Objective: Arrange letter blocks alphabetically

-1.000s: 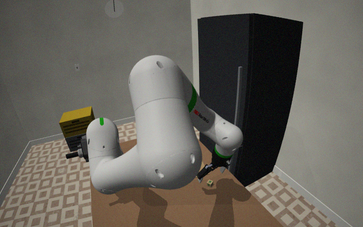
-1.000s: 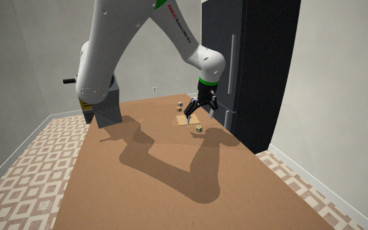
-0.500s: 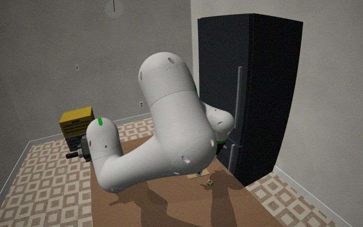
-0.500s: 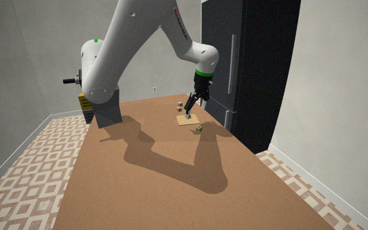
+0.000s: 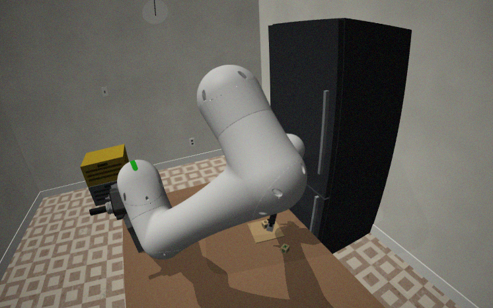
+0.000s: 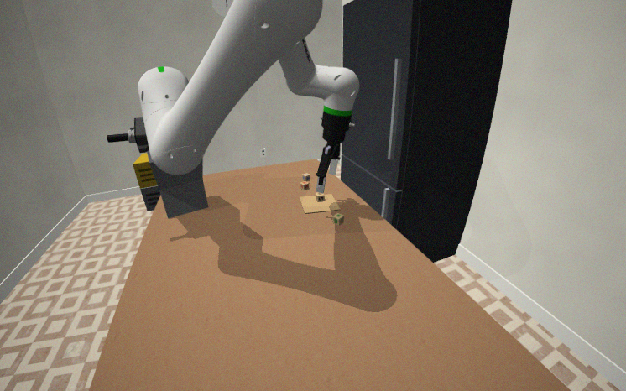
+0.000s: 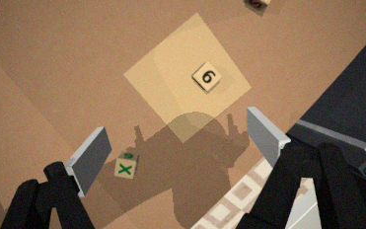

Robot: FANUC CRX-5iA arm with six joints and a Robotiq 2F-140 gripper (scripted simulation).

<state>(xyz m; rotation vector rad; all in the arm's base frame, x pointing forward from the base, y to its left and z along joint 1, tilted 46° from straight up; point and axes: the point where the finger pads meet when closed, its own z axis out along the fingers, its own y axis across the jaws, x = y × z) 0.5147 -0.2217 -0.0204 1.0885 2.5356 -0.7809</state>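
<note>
A tan square mat (image 7: pixel 186 79) lies on the brown table near the fridge; it also shows in the exterior view (image 6: pixel 316 204). One block with a black "6" or "9" on top (image 7: pixel 206 76) sits on the mat. A block with a green X on top (image 7: pixel 126 168) lies on the table just off the mat, also seen in the exterior view (image 6: pixel 338 219). Two more blocks (image 6: pixel 305 180) lie close together behind the mat; their tops are too small to read. My gripper (image 7: pixel 177 129) is open and empty, hovering above the mat's edge between the mat and the X block.
A tall black fridge (image 6: pixel 422 112) stands right beside the table's edge by the mat. The robot's base (image 6: pixel 179 194) is at the table's far left. A yellow box (image 5: pixel 104 164) stands on the floor behind the base.
</note>
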